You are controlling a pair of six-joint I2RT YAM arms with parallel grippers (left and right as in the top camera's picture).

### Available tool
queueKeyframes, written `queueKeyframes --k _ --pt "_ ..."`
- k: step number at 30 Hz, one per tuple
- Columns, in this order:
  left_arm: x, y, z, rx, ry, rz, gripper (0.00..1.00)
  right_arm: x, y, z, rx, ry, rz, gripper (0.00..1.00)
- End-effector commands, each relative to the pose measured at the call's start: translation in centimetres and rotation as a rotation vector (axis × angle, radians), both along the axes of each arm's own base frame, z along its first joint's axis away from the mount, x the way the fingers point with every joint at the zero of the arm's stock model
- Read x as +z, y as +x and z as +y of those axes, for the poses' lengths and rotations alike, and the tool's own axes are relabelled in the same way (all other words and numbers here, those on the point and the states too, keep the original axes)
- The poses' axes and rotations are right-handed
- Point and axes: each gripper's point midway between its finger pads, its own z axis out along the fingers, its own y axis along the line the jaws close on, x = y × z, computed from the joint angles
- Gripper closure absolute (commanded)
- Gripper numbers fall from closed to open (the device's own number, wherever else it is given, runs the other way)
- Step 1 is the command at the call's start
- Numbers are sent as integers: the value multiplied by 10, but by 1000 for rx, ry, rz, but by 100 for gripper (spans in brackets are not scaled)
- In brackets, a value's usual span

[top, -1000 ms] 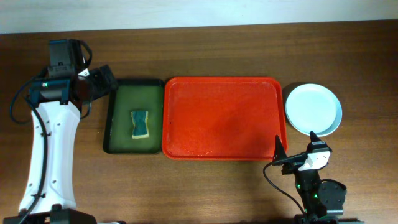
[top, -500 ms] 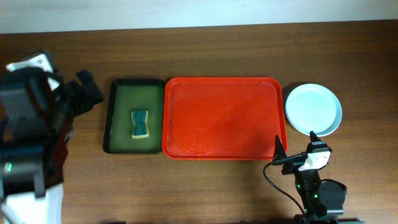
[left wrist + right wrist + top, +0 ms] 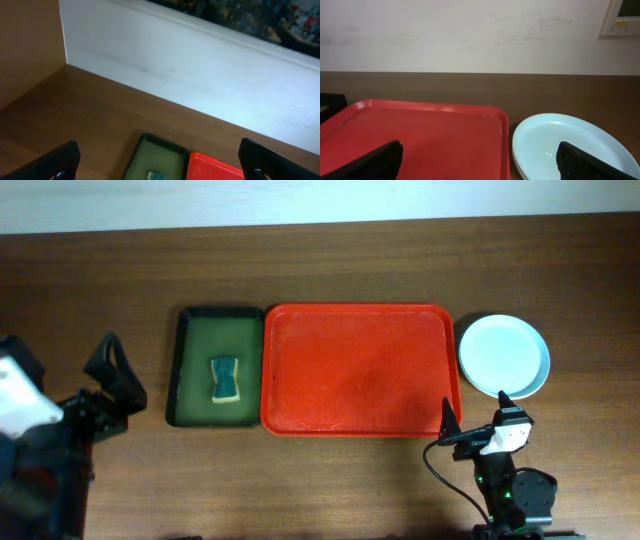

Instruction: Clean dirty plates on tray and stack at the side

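The tray (image 3: 360, 370) is a big red plastic rectangle with rounded corners and a raised rim. It lies flat, long sides running left to right, and its inner surface has a faint sheen. The plates (image 3: 503, 354) sit just beside the tray's right short edge, level with its far half and not touching it. They are round and shallow, stacked upright. The top one is very pale, and a blue-green rim peeks out beneath it.
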Motion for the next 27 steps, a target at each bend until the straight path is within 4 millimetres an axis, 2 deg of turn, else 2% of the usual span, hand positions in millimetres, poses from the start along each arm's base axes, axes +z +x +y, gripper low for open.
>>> queueKeyframes --k 1,4,7,9,11,12,19,27 --pt "9 -27 -1 9 -3 -55 1 -2 0 -3 -14 11 3 1" --pt "4 -47 -3 9 -3 -49 1 -2 0 -3 -14 11 3 1" --pt "-19 -61 -4 9 -11 36 0 -2 0 -3 -14 11 3 1" --pt "-42 -70 -5 10 -19 135 1 -2 0 -3 -14 11 3 1" --pt "-51 -74 -3 25 -16 177 0 -2 0 -3 -14 11 3 1" --pt "-55 -75 5 65 -2 190 1 -2 0 -3 -14 11 3 1" --pt "-89 -63 9 83 3 213 1 -2 0 -3 -14 11 3 1" --pt "-120 -29 12 84 13 -11 1 -2 0 -3 -14 11 3 1"
